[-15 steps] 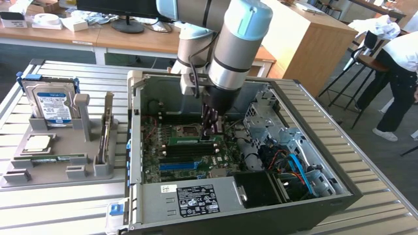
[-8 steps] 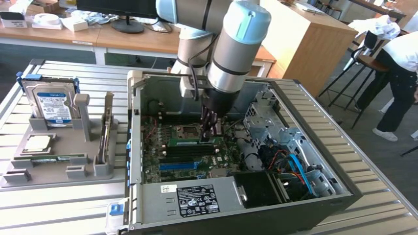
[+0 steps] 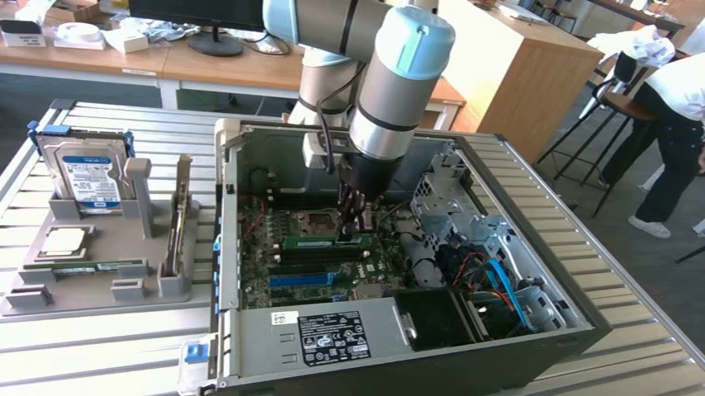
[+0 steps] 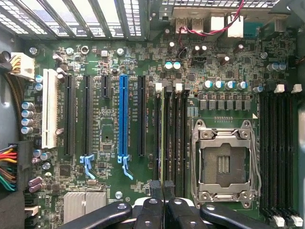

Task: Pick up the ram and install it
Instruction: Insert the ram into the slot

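**Gripper clenched partway along the ram, inside the open computer case**

Exterior view: The arm reaches down from above into the open computer case (image 3: 259, 330), which lies on a slatted metal table (image 3: 99, 355). The gripper (image 3: 355, 235) is low over the motherboard, its dark fingers drawn together into a narrow point. The ram (image 3: 319, 242), a green stick with a pale label, stands on edge in the row of memory slots just beside the empty processor socket (image 3: 319, 219). The fingertips meet the ram's upper edge a little to the exterior view's right of its middle. From here I cannot tell whether they pinch the board or only rest on it. On the exterior view's left, well apart from the case, a grey tray (image 3: 66, 299) holds an upright blue-labelled hard drive (image 3: 91, 177) and a square silver processor chip (image 3: 64, 241). A person (image 3: 678, 115) stands at the far right of the exterior view.

Wrist view: The camera looks straight down onto the motherboard (image 4: 107, 124). The two black fingers (image 4: 153, 210) are closed against each other with no gap visible between the tips. The ram (image 4: 164, 143) shows only as a thin edge-on line running away from the fingertips. It sits among the black memory slots, between the long blue expansion slot (image 4: 123, 119) and the open socket frame. Its near end is hidden under the gripper, beyond the fingertips, which either touch it or clasp it.
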`<state>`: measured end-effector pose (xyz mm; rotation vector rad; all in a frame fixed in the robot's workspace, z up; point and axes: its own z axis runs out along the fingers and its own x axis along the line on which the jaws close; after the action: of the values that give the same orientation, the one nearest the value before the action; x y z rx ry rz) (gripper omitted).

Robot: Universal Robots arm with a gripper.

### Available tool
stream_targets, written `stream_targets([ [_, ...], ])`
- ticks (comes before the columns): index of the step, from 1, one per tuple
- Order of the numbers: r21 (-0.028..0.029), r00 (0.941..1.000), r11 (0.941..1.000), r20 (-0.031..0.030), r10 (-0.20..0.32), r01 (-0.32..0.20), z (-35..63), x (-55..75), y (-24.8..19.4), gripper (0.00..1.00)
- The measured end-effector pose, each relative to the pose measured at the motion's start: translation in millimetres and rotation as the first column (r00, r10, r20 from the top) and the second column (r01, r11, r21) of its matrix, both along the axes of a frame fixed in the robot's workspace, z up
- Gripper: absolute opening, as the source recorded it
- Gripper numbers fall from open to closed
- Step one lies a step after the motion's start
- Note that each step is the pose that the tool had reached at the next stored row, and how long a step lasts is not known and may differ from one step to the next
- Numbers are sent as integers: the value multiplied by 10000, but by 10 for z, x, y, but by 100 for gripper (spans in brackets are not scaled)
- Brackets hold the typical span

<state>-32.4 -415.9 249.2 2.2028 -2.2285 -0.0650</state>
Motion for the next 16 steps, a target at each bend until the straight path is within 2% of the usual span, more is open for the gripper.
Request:
stream_targets([
  [16, 2, 10000, 10000, 16, 0, 0, -24, -19, 0, 11],
])
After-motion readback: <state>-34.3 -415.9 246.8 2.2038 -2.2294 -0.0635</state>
